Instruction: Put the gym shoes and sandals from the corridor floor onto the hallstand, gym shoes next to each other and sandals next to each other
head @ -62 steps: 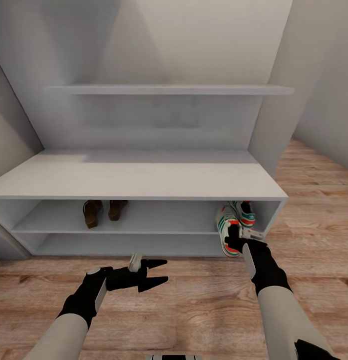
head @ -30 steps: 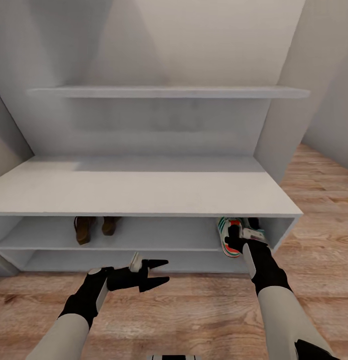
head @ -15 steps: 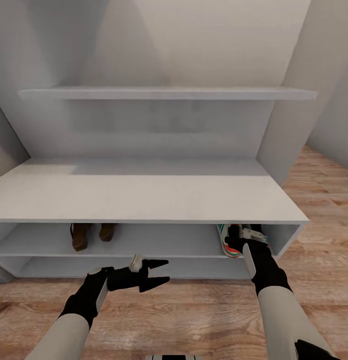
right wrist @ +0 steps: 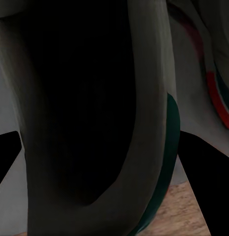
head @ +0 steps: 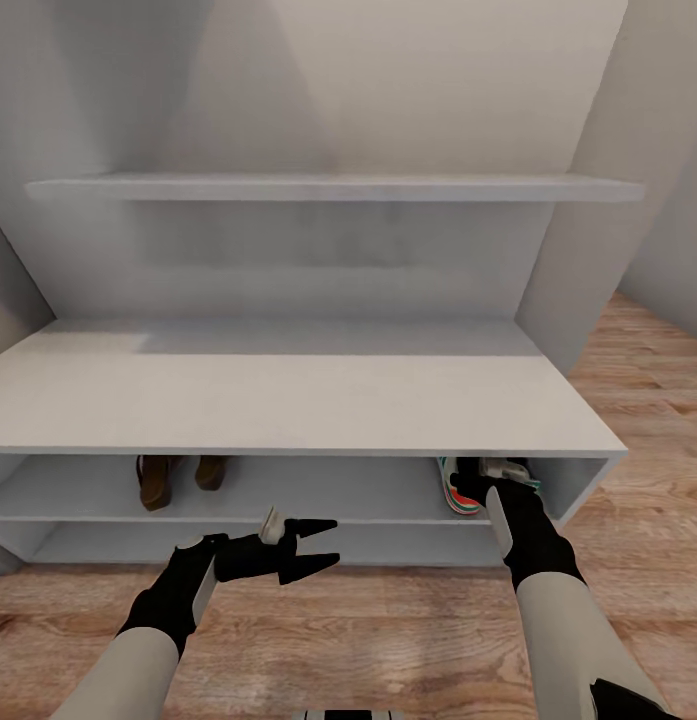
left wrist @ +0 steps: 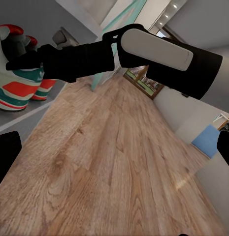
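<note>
From my head camera, the hallstand (head: 288, 400) top board hides most of the sandals (head: 173, 478); I see only their near ends under its front edge. The same edge and my right claw (head: 480, 478) cover the gym shoes (head: 454, 490), so I cannot tell whether the claw grips one. My right wrist camera sits too close: a shoe opening (right wrist: 89, 113), dark and blurred. The hallstand's left end runs off frame.

Pale-grey hallstand (head: 288, 400), brown sandals (head: 173, 476), white green-striped gym shoes (head: 456, 488), wood-grain floor (head: 388, 630)
</note>
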Motion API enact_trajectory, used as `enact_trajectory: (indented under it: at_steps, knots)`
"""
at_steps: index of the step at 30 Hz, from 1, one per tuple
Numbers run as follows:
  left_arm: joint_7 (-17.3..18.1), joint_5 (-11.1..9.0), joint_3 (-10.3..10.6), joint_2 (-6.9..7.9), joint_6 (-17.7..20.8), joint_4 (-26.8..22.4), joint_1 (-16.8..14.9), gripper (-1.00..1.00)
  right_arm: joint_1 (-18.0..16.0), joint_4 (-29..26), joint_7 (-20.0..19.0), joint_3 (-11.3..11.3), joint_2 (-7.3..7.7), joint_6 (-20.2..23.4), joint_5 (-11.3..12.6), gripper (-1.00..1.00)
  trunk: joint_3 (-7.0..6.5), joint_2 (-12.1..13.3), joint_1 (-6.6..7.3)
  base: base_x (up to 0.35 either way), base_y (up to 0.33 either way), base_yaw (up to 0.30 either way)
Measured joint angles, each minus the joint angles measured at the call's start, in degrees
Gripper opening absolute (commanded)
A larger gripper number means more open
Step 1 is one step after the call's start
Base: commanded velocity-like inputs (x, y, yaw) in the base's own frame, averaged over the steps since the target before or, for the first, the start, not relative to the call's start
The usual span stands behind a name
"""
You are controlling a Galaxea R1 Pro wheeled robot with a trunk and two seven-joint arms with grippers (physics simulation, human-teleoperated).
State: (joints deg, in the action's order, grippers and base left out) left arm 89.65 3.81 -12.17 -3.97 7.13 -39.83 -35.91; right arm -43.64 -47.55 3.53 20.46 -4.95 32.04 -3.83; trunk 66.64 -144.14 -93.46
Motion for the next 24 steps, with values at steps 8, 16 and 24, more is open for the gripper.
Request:
enact_trajectory:
  at_steps: [8, 16, 24]
  knots:
    - [0.0, 0.0, 0.0, 0.00, 0.0, 0.0, 0.0, 1.00, 0.0, 0.0, 0.0, 0.0, -0.01, 0.0, 0.0, -1.00, 0.00, 0.0, 0.01, 0.061, 0.000, 0.000]
    - [0.0, 0.0, 0.0, 0.00, 0.0, 0.0, 0.0, 1.00, 0.0, 0.0, 0.0, 0.0, 0.00, 0.0, 0.0, -1.00, 0.00, 0.0, 0.00, 0.013, 0.000, 0.000]
    - [0.0, 0.0, 0.0, 0.00, 0.0, 0.0, 0.0, 1.00, 0.0, 0.0, 0.0, 0.0, 0.00, 0.0, 0.0, 1.00, 0.00, 0.0, 0.00, 0.000, 0.000, 0.000]
